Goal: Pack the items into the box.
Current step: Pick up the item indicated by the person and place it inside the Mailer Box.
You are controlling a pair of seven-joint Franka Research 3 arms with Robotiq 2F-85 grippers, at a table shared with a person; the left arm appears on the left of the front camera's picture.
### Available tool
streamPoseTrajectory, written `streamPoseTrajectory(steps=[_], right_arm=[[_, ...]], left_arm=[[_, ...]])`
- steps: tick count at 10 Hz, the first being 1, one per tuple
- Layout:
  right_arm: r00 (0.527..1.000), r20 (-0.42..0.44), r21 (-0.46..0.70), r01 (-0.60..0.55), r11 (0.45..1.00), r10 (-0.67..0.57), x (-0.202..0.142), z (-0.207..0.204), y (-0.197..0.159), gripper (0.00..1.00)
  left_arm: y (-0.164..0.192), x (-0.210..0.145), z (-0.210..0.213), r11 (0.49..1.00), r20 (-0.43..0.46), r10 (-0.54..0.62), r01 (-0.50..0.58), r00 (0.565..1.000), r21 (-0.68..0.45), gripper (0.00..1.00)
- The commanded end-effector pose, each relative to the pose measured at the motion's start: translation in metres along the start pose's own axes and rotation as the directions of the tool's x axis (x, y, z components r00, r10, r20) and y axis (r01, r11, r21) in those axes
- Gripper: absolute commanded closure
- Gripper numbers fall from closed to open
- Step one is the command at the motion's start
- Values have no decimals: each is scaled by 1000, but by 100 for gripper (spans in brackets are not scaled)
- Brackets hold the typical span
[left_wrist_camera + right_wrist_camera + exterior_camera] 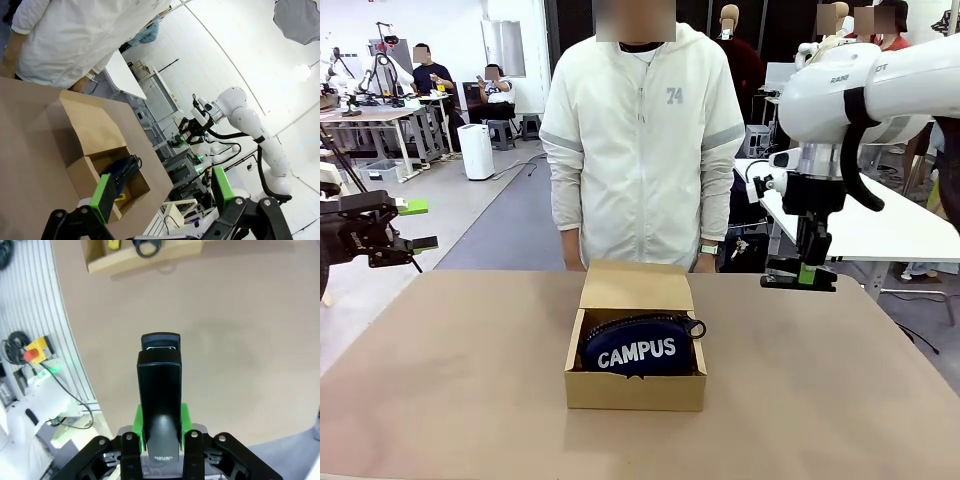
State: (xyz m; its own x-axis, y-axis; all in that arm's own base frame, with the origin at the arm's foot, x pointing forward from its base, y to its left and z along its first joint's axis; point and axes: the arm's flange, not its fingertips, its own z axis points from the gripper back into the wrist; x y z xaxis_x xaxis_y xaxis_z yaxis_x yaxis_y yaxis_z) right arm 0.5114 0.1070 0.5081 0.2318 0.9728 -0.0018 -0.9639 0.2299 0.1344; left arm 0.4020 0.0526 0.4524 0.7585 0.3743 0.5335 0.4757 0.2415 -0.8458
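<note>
- While the right tool (799, 272) hangs above the bench (840, 390), I see it clamped on the black stapler (798, 283), gripped between its green pads (183, 421).
- In the right wrist view the stapler juts well past the fingertips, over bare bench top.
- The box (635, 388) sits open on the bench, lower than the right tool and near the middle of the bench, with its flap (636, 285) raised at the far edge.
- The navy pouch (638, 350) marked "CAMPUS" lies inside the box.
- My left tool (161, 192) is spread wide with nothing in it, and the box lies ahead of it and lower.
- A person (640, 150) in a white jacket stands just behind the box.
</note>
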Motion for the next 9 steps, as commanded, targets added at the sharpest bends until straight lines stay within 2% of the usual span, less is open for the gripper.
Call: streamPoseTrajectory(steps=[1,3,5,7,9], right_arm=[[992,-34,-80,-123,989,121,62,-6,29,100],[984,-73,-92,-168,981,162,118,-14,70,100],[970,-74,-142,-240,960,231,174,-36,104,100],[987,-108,-225,-139,964,117,217,-68,112,100],[977,-82,-228,-211,951,197,239,-104,106,100]], left_arm=[[-1,-1,4,1000,-10,-14,13,1000,-10,0],[-1,-1,4,1000,-10,-14,13,1000,-10,0],[-1,-1,4,1000,-10,-14,13,1000,-10,0],[-1,-1,4,1000,-10,-14,13,1000,-10,0],[-1,-1,4,1000,-10,-14,13,1000,-10,0]])
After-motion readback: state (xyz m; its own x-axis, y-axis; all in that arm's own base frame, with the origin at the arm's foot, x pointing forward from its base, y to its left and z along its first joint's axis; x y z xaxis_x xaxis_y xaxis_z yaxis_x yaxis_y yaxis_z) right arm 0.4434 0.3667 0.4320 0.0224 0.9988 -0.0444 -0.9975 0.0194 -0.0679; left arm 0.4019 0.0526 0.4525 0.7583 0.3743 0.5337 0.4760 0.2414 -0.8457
